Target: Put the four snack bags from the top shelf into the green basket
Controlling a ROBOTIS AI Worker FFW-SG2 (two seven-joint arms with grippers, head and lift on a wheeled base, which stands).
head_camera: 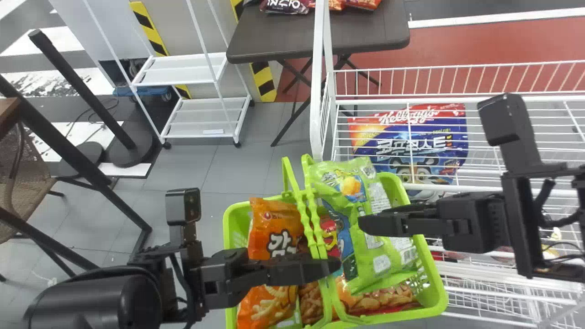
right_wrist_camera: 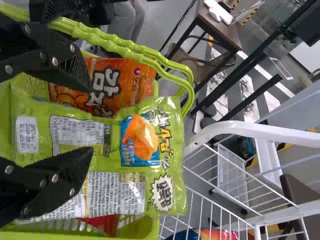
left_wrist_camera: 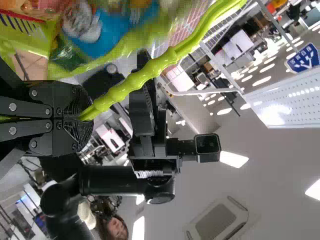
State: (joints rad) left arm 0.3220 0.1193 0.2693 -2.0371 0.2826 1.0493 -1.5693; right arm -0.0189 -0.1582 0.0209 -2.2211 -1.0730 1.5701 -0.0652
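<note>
In the left wrist view, the left tool (head_camera: 332, 268) clamps a handle (left_wrist_camera: 134, 81).

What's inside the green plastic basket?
An orange plastic snack bag and, over red-edged snack packaging, a light-green plastic snack bag. They cover whatever lies beneath; can't see it.
</note>
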